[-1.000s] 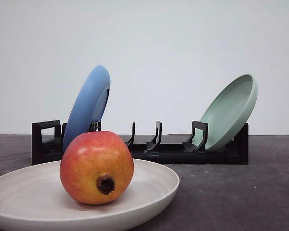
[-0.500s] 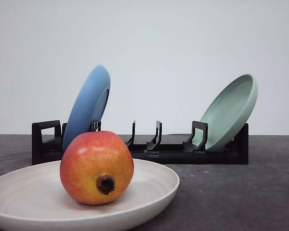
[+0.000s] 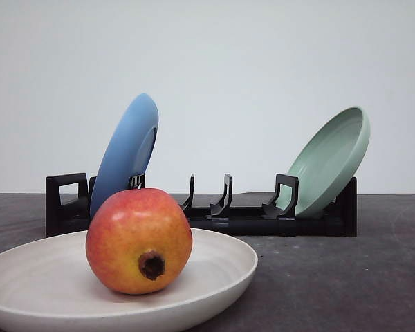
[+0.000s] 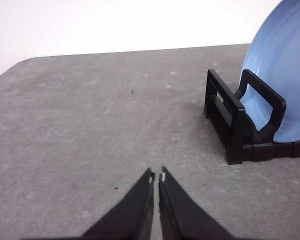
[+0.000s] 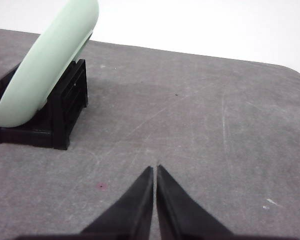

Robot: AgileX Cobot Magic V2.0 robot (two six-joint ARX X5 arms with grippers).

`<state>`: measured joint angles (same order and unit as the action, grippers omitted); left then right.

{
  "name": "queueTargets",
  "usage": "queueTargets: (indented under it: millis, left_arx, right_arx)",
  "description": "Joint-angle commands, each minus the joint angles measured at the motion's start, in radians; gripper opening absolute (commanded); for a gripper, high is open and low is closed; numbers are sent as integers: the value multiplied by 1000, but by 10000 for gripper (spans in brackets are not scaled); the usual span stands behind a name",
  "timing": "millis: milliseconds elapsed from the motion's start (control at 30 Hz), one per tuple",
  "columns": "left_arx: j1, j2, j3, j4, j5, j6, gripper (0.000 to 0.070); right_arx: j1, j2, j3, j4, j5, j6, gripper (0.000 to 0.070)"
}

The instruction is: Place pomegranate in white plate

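Pomegranate (image 3: pixel 139 241) sits inside the white plate (image 3: pixel 221 266), resting on the plate's inner surface near the middle, with its dark brown calyx nub turned toward the front camera and slightly downward. Its skin is red over the top and sides, shading to orange-yellow around the nub. The off-white plate lies flat on the dark grey table (image 3: pixel 346 283) at the near left of the front view, its raised rim and faint concentric streaks plain to see.

Behind the plate stands a black dish rack (image 3: pixel 225 211) with upright dividers. A blue plate (image 3: pixel 124 152) leans in the slots at its left end, and a pale green plate (image 3: pixel 332 160) leans at its right end; the middle slots hold nothing. A plain pale wall lies beyond the table.

In the left wrist view the left gripper (image 4: pixel 156 176) hangs over bare table with its dark fingers drawn almost together, only a thin slit between the tips, gripping nothing; the rack's end and the blue plate (image 4: pixel 282 85) lie beside it, well apart from the tips. In the right wrist view the right gripper (image 5: pixel 155 169) is likewise pinched nearly to a point, holding nothing, over bare table, with the pale green plate (image 5: pixel 47 62) and the rack's other end off to one side.

No brand, label or writing can be read on any item.
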<state>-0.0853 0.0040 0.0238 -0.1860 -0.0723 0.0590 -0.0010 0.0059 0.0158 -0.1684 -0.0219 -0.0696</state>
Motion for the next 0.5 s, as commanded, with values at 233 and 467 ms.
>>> queueTargets:
  millis: [233,467]
  left_arx:
    - [1,-1,-12,0,2,-4,0]
    - [1,-1,-12,0,2,-4,0]
  right_arx:
    - [0,-2,-5,12,3,18,3]
    - [0,-2,-5,12,3,18,3]
